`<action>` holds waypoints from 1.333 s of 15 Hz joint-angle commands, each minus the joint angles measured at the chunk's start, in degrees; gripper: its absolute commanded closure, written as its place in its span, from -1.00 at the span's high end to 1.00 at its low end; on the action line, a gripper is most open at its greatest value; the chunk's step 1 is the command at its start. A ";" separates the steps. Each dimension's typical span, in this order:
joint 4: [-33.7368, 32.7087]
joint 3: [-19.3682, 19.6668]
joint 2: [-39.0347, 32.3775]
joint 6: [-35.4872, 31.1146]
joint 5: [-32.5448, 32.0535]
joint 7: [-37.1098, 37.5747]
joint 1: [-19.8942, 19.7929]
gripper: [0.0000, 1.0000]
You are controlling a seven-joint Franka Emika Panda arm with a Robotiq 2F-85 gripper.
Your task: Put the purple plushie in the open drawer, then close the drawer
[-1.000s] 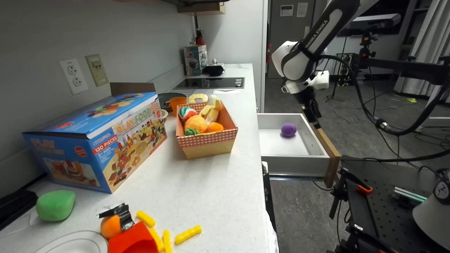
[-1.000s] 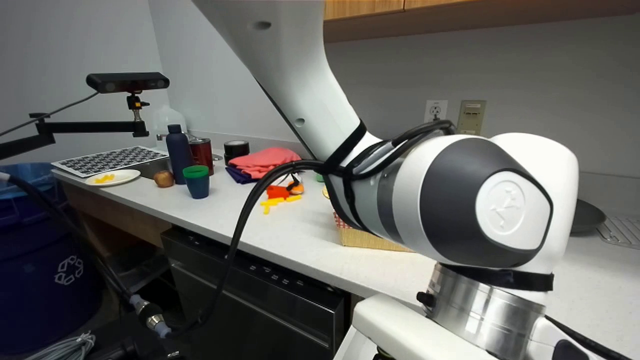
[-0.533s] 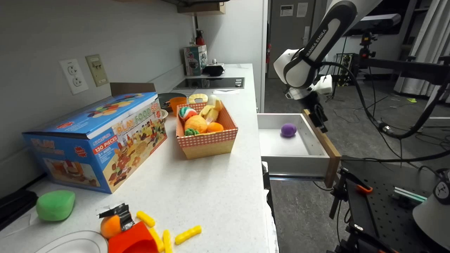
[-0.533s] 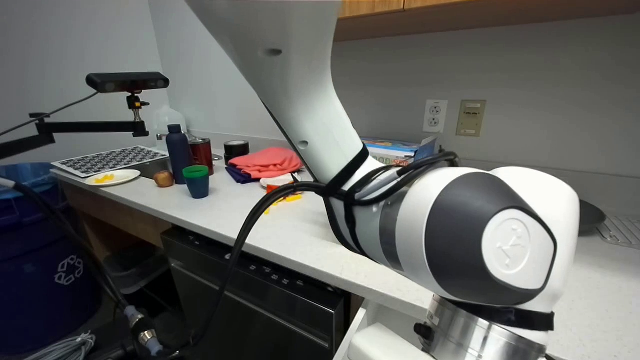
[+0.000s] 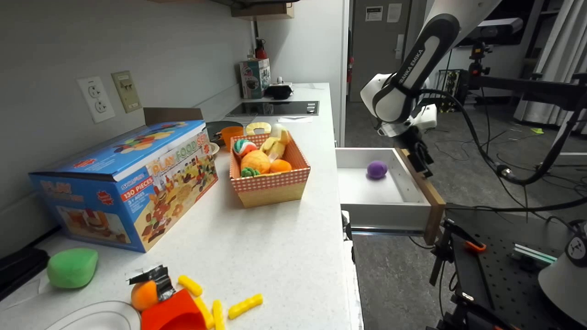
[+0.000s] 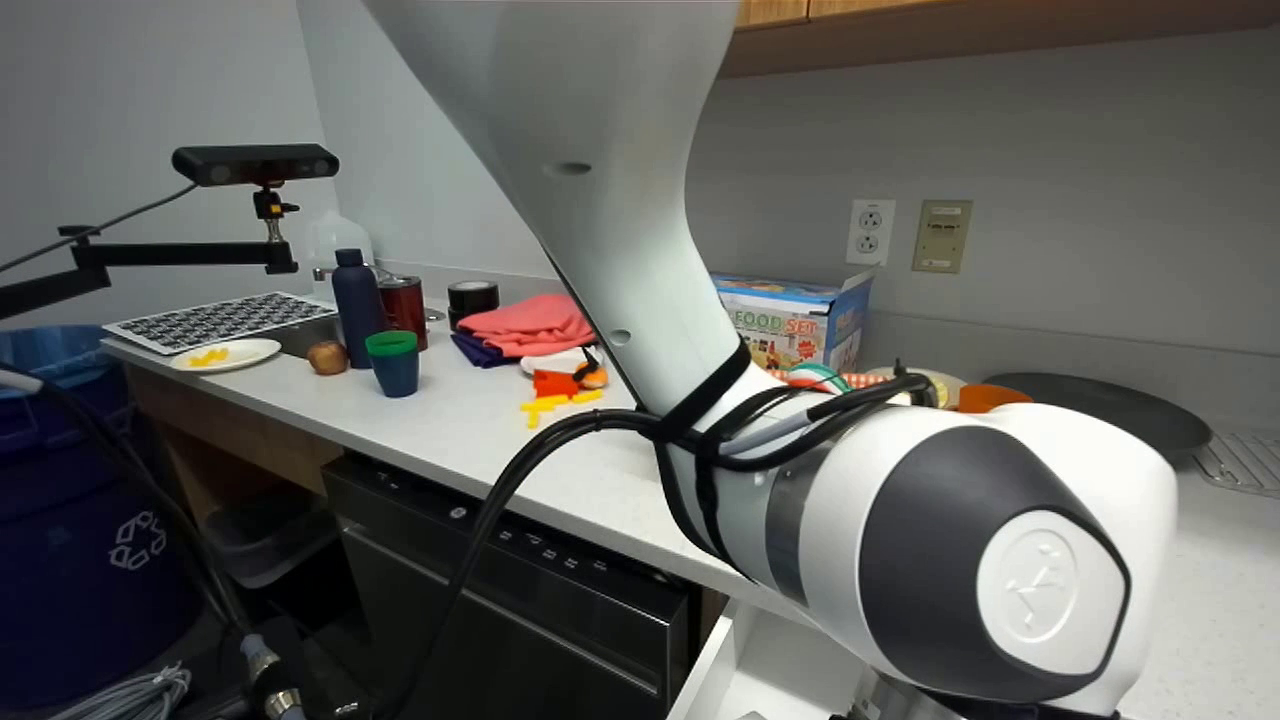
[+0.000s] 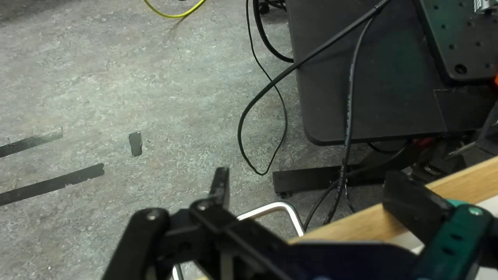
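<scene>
I have the purple plushie (image 5: pixel 377 169) lying inside the drawer (image 5: pixel 357 190), on its white base, well apart from my tool (image 7: pixel 309 182). The drawer stands pulled out beneath the worktop (image 5: pixel 275 243) in both exterior views. My tool is released: in the wrist view its 2 fingers (image 7: pixel 220 188) are spread wide, with floor (image 7: pixel 155 97) and cables (image 7: pixel 295 67) showing between them. 1 finger overlaps the drawer's wooden front (image 7: pixel 350 229) there; I cannot tell whether they touch. Near the other finger I see a bent metal bar (image 7: pixel 278 205). In an exterior view my arm (image 6: pixel 960 560) covers part of the worktop. On the worktop I see an upright checked basket (image 5: pixel 270 196) of toy food (image 5: pixel 255 162), just beside a blue box (image 5: pixel 174 181), and 4 yellow sticks (image 5: pixel 245 306) near a red container (image 5: pixel 172 314).
</scene>
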State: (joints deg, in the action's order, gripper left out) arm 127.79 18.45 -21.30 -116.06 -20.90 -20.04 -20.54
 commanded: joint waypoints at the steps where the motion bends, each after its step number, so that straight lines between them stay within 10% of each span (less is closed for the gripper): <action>1: -0.82 0.40 -1.49 -0.07 -2.41 1.19 -0.36 1.00; 20: -6.19 -5.05 -4.21 -13.64 8.27 -1.55 -0.92 1.00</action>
State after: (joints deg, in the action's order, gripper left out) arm 124.65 15.34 -23.54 -126.31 -16.08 -20.32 -20.57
